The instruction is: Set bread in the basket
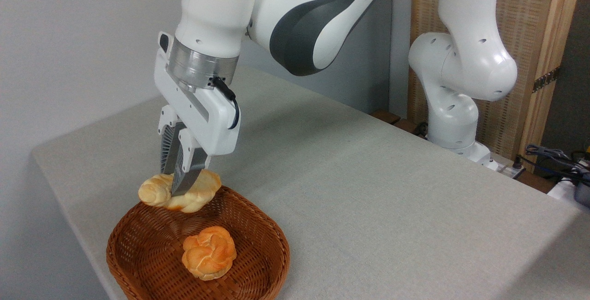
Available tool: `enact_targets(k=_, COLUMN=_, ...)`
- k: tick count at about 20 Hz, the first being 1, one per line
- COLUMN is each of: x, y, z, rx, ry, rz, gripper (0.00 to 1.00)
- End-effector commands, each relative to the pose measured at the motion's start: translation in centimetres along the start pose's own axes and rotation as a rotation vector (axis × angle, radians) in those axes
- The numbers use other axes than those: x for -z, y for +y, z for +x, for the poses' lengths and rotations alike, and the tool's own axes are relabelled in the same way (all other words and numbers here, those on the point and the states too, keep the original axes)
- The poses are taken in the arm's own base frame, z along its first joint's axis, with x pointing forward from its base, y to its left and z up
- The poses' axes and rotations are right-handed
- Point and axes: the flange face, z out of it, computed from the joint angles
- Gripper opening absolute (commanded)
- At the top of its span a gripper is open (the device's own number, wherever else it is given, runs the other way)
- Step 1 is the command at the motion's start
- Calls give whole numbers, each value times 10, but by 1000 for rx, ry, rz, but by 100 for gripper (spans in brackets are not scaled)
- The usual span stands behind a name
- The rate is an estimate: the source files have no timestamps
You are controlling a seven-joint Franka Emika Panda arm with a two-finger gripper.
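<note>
The long pale-yellow braided bread [159,192] with a lightly browned top is in the air, above the far rim of the shallow reddish-brown woven wicker basket [258,224]. Its ends stick out to both sides of the grey fingers [186,181], and it looks a little squeezed in the middle. The white two-finger gripper [182,185] is closed narrowly on the bread across its middle and points down. Inside the basket, near its front part, a small round orange-brown knotted bun [209,252] lies on the woven bottom, apart from the bread. The basket stands near the front left corner of the grey cloth-covered table [368,198]. At the far right side the white base of the robot arm [454,120] stands before a wooden lattice panel [537,37].
</note>
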Motion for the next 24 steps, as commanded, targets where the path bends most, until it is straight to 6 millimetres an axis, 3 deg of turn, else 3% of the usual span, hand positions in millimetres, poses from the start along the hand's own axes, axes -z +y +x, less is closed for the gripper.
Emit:
enact_targets(k=1, x=-3, y=-5, z=3, rx=16, ry=20, rz=5, gripper=100)
enact_targets(k=9, x=6, y=3, z=11, rx=90, ry=21, rz=3, gripper=100)
enact_targets(k=15, x=41, y=24, z=13, rx=101, ry=-121, rz=-57, gripper=100)
enact_targets(k=20, x=69, y=26, z=14, rx=93, ry=-208, rz=-67, gripper=100)
enact_targets(k=24, x=68, y=25, z=4, rx=46, ry=-311, rz=-33, gripper=100)
